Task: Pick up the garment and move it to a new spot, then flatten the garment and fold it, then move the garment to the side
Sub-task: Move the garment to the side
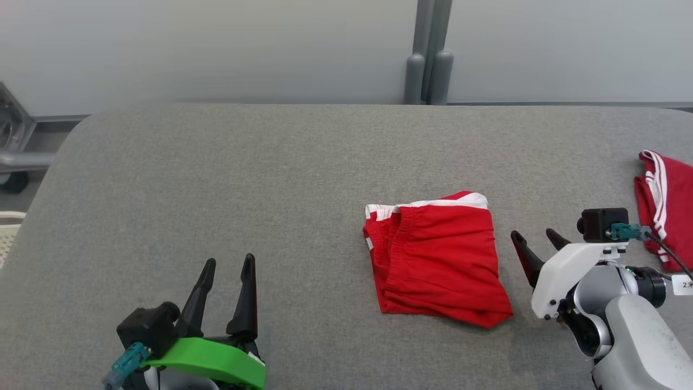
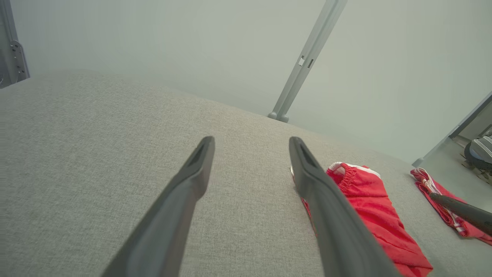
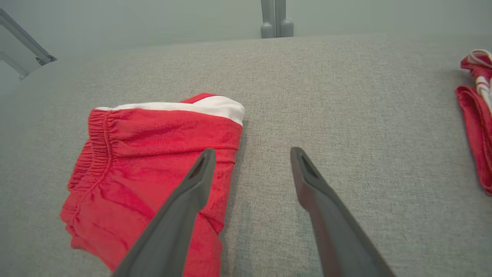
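Head view: my left gripper (image 1: 229,259) hovers at the near left over the grey padded table (image 1: 216,173), fingers spread and empty, pointing away from me. My right gripper (image 1: 532,233) sits just right of the folded red garment (image 1: 438,260), its fingers also apart, holding nothing. The garment lies mid-table, with a white band along its far edge. Another red-and-white cloth (image 1: 666,206) lies at the table's right edge. Behind stand a pale wall (image 1: 216,49) and a grey post (image 1: 429,54).
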You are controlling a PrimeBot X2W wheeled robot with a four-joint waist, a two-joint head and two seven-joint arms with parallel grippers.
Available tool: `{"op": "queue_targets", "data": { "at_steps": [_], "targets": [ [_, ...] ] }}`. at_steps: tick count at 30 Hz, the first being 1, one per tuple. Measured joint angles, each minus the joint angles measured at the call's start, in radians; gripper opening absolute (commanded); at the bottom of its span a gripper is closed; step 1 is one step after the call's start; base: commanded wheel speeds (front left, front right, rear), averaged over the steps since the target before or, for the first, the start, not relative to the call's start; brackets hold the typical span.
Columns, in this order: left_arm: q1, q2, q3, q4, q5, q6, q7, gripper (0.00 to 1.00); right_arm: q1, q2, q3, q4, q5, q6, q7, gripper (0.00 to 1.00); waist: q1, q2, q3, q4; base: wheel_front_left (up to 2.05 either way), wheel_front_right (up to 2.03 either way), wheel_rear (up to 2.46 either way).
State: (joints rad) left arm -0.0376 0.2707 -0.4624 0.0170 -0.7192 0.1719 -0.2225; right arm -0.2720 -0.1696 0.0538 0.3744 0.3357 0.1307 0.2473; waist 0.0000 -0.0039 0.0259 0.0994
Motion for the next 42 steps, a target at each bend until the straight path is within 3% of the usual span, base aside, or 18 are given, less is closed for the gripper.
{"op": "queue_targets", "data": {
  "at_steps": [17,18,19,23,32,42],
  "targets": [
    [-0.035,-0.002,0.008,0.004,0.002,-0.005,-0.012,1.0,-0.124,-0.023,0.051,0.265,0.212,0.0,0.073,1.0,0.0,0.0,0.09,0.136,0.0,0.0,0.0],
    [-0.035,-0.002,0.008,0.005,0.002,-0.005,-0.012,1.0,-0.131,-0.023,0.056,0.27,0.224,0.0,0.074,0.81,0.0,0.0,0.093,0.139,0.0,0.0,0.0],
    [-0.035,-0.002,0.009,0.005,0.002,-0.005,-0.012,1.0,-0.137,-0.023,0.06,0.273,0.237,0.0,0.074,0.53,0.0,0.0,0.096,0.142,0.0,0.0,0.0],
    [-0.035,-0.002,0.013,0.005,0.002,-0.004,-0.016,1.0,-0.152,-0.029,0.095,0.277,0.263,0.0,0.067,0.0,0.0,0.0,0.099,0.134,0.0,0.0,0.0],
    [-0.035,-0.002,0.012,-0.004,0.008,-0.004,-0.018,1.0,-0.171,-0.074,0.173,0.232,0.277,0.0,0.052,0.0,0.0,0.0,0.097,0.076,0.0,0.0,0.0],
    [-0.038,-0.002,0.002,-0.012,0.017,-0.004,-0.016,1.0,-0.215,-0.146,0.216,0.178,0.261,0.0,0.065,0.0,0.0,0.0,0.094,-0.074,0.0,0.0,0.0]
  ]
}}
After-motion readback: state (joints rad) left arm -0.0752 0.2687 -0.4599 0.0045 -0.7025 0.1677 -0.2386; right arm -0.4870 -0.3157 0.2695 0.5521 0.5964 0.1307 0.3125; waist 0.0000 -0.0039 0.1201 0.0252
